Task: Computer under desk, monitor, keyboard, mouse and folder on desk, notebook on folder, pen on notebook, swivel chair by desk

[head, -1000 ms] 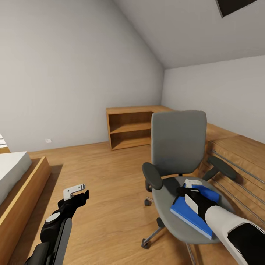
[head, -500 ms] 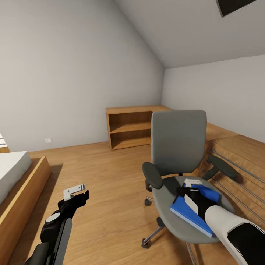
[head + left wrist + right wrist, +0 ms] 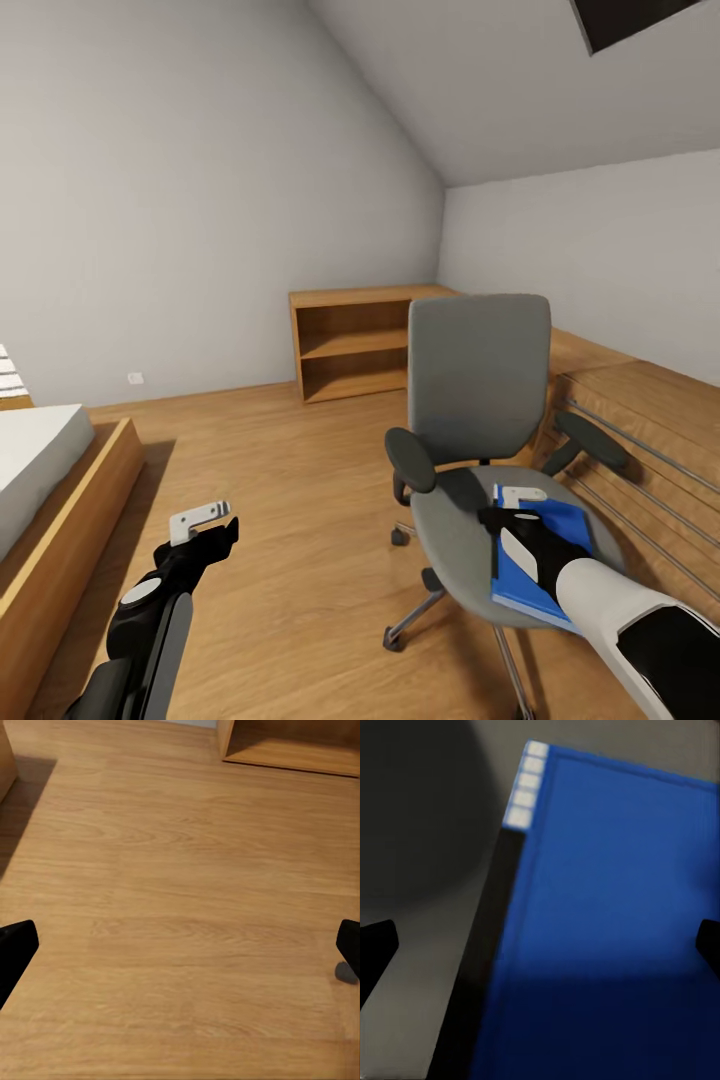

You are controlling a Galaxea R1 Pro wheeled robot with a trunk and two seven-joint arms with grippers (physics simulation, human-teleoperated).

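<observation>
The swivel chair, grey with black armrests, stands at the right on the wooden floor. A blue folder lies flat on its seat. My right gripper hovers right over the folder's far-left part. In the right wrist view this gripper is open, its dark fingertips wide apart above the blue folder and the grey seat. My left gripper hangs open over bare floor at the lower left, its fingertips spread with nothing between them.
A low open wooden shelf unit stands against the far wall. A bed in a wooden frame runs along the left. A light wooden dresser with long bar handles is close behind the chair on the right.
The camera has shifted a little. The blue folder has turned on the seat from a diagonal lie to one nearly in line with my right arm, and the chair has swung slightly.
</observation>
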